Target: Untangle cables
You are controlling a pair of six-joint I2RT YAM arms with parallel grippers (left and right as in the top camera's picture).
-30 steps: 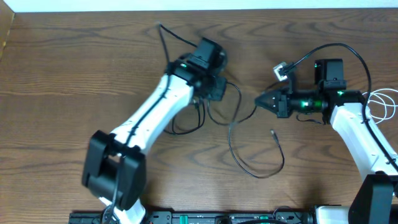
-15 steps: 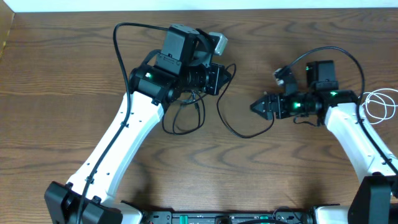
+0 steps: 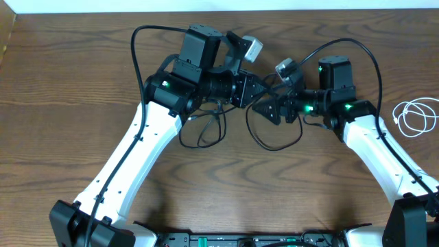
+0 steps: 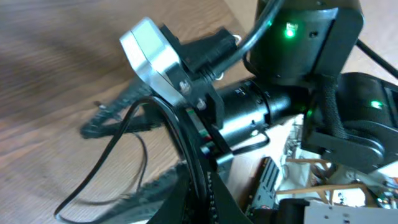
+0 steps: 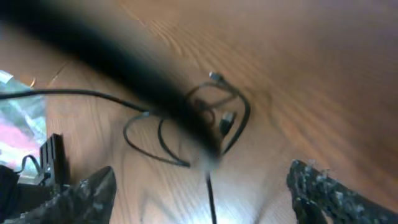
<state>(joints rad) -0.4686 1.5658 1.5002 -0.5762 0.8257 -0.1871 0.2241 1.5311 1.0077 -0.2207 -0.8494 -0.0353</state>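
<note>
Black cable (image 5: 247, 115) coils beneath wide right tool (image 5: 200, 174) in wrist view; left tool (image 3: 252, 88): cannot tell.

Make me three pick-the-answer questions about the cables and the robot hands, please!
1. Where is the white cable?
A) near the right edge of the table
B) in the left gripper
C) under the left arm

2. What colour is the looped cable in the middle?
A) red
B) black
C) yellow

3. How is the right gripper?
A) shut on the white cable
B) shut on nothing
C) open

Answers:
1 A, it lies coiled there on its own in the overhead view.
2 B, its thin loops show black against the brown wood.
3 C, the right wrist view shows its fingers spread wide apart.
</note>
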